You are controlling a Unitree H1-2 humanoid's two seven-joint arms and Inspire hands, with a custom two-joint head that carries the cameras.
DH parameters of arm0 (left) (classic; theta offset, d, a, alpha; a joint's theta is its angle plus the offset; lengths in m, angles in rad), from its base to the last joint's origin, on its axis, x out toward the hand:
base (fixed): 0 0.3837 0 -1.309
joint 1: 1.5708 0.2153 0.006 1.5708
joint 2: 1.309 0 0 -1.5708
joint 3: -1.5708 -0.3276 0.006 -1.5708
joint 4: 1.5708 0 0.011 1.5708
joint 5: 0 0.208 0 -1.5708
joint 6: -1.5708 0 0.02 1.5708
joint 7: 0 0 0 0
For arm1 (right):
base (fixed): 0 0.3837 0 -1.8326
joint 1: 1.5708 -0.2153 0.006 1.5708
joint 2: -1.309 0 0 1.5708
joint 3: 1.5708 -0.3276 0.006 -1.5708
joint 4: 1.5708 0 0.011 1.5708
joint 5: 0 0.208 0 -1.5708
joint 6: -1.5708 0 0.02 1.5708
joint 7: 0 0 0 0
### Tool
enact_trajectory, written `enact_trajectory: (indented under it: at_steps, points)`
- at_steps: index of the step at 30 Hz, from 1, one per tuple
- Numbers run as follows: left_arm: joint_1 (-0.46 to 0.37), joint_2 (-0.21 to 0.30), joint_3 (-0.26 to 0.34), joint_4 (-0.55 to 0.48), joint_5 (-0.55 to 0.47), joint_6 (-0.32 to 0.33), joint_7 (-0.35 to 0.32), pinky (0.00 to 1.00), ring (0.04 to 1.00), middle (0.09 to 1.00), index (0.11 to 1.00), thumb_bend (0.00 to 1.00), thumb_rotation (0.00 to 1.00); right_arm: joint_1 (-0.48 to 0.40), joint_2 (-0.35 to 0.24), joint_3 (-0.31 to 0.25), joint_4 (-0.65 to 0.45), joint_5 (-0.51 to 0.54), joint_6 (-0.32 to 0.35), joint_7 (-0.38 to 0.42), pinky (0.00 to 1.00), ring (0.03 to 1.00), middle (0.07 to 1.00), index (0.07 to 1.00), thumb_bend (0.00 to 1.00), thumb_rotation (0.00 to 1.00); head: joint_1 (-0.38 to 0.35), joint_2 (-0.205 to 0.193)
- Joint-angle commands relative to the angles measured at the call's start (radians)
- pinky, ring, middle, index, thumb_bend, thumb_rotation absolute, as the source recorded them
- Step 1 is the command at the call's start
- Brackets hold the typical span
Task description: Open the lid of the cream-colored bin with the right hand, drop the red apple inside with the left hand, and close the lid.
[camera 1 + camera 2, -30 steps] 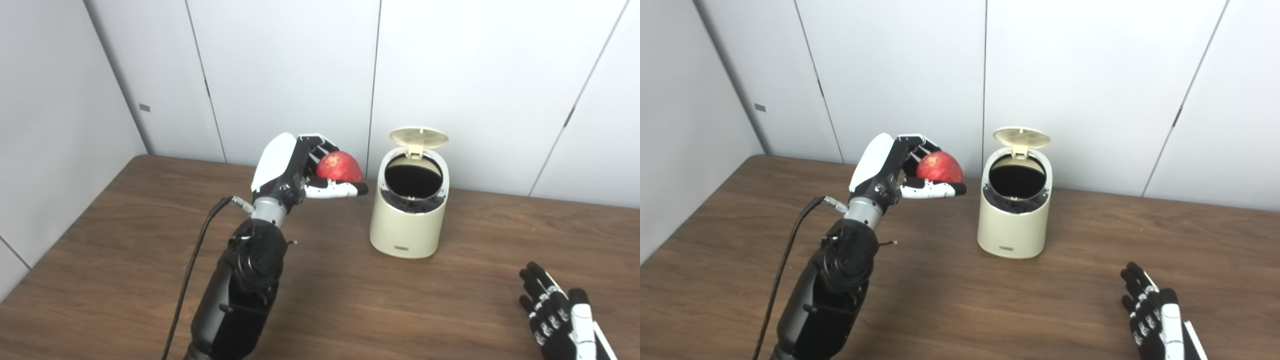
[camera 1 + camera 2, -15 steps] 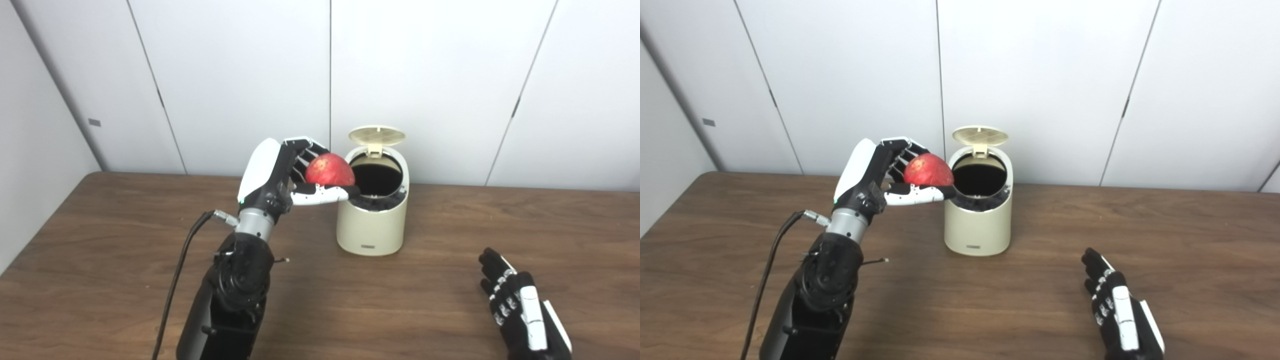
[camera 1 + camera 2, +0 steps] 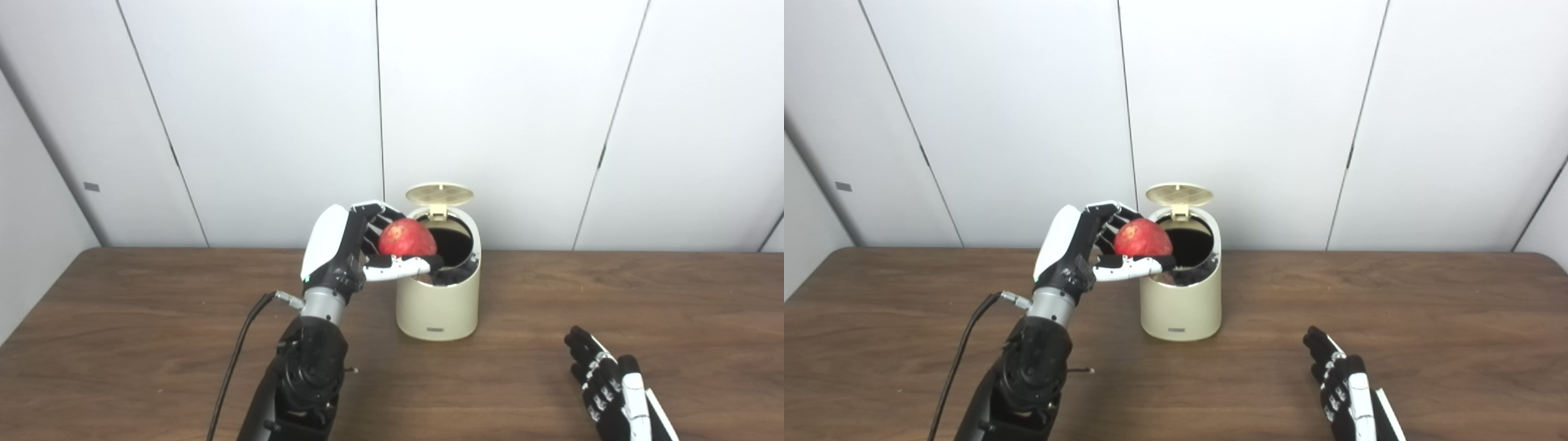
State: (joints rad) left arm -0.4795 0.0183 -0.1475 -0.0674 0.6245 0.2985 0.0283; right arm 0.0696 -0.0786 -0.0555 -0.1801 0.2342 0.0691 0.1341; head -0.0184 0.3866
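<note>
While the round ribbed lid [image 3: 440, 193] of the cream-coloured cylindrical plastic bin [image 3: 437, 306] stands tipped up at the back on its hinge, the left hand [image 3: 361, 251] holds the red apple [image 3: 407, 238] at the bin's left rim, partly over the dark opening. Its fingers curl behind the fruit and its thumb lies under it, reaching across the rim. The right hand [image 3: 1347, 392] is low at the front right of the brown wooden table [image 3: 612, 306], well apart from the bin, holding nothing, its black fingers extended and slightly spread. A black cable [image 3: 236, 361] trails from the left wrist.
</note>
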Motion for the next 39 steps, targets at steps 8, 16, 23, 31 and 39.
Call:
enact_trajectory:
  at_steps: [8, 16, 23, 31, 39]
  points:
    - [-0.099, -0.026, -0.01, 0.108, -0.01, -0.104, 0.118, 0.41, 0.431, 0.512, 0.478, 0.5, 0.0, -0.016, 0.005, 0.002, 0.013, -0.005, -0.027, -0.002, 1.0, 0.99, 0.924, 0.884, 0.52, 0.99, 0.003, 0.0]
    - [-0.131, -0.039, -0.012, 0.193, -0.038, -0.164, 0.175, 0.39, 0.415, 0.486, 0.489, 0.5, 0.0, -0.022, 0.006, 0.005, 0.03, -0.013, -0.047, -0.005, 1.0, 0.99, 0.915, 0.887, 0.52, 0.98, 0.001, 0.003]
    - [-0.148, -0.063, -0.021, 0.21, -0.052, -0.162, 0.198, 0.34, 0.431, 0.5, 0.491, 0.48, 0.0, -0.023, 0.004, 0.006, 0.036, -0.015, -0.05, -0.002, 1.0, 0.993, 0.921, 0.9, 0.53, 0.99, 0.004, 0.005]
    - [-0.164, -0.07, -0.049, 0.244, -0.031, -0.165, 0.221, 0.36, 0.447, 0.532, 0.456, 0.47, 0.0, -0.023, 0.006, 0.005, 0.035, -0.004, -0.052, 0.001, 1.0, 0.992, 0.917, 0.897, 0.53, 0.98, 0.007, 0.008]
    - [-0.16, -0.04, -0.106, 0.279, 0.026, -0.162, 0.228, 0.37, 0.457, 0.544, 0.454, 0.47, 0.0, -0.02, 0.006, 0.005, 0.02, -0.009, -0.038, -0.007, 1.0, 0.986, 0.916, 0.895, 0.53, 0.99, 0.007, 0.013]
